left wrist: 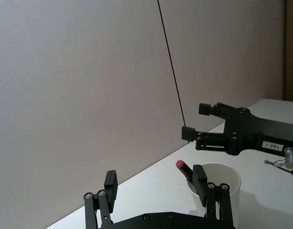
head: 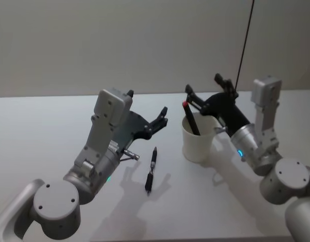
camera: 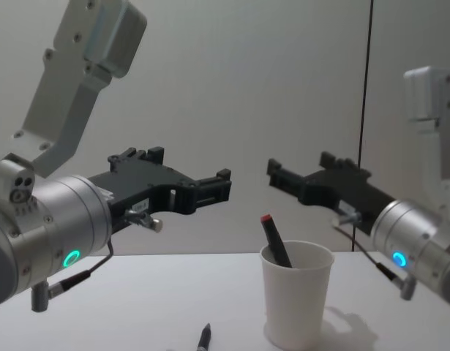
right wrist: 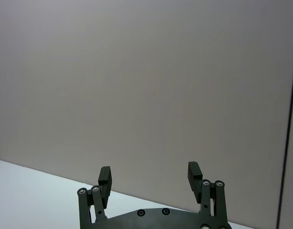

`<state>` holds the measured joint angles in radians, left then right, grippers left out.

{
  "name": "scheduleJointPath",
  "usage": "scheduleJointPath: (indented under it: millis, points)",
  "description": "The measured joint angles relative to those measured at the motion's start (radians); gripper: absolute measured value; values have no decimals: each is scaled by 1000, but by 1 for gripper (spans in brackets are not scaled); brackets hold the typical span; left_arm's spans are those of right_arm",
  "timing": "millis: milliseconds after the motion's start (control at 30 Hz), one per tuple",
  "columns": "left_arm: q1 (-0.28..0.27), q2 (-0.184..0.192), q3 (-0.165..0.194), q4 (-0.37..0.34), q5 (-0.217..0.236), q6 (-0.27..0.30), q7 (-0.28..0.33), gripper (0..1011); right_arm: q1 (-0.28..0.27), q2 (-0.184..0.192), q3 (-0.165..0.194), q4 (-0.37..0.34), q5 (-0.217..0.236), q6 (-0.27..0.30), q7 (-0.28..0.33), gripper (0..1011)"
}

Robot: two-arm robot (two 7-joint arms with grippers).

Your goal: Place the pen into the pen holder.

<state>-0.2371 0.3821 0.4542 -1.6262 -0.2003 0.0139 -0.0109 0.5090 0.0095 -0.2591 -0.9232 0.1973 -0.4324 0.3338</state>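
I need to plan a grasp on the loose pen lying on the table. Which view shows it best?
The head view: the pen lies in full length on the table, left of the pen holder. The chest view catches just one end at its bottom edge. The wrist views face the wall.

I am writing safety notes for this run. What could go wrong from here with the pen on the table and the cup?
The pen lies flat on the table; the open left claw may roll it away instead of gripping it.
The cup already holds a leaning red-capped pen; a bump could tip it.
The open right claw hovers near the cup, so the claws might collide.
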Motion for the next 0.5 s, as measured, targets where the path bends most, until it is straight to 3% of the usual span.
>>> scheduleJointPath:
  millis: [500]
  points:
    - [0, 0, 0, 0, 0, 0, 0, 1004, -146, 65, 37, -288, 40, 173, -138, 1001]
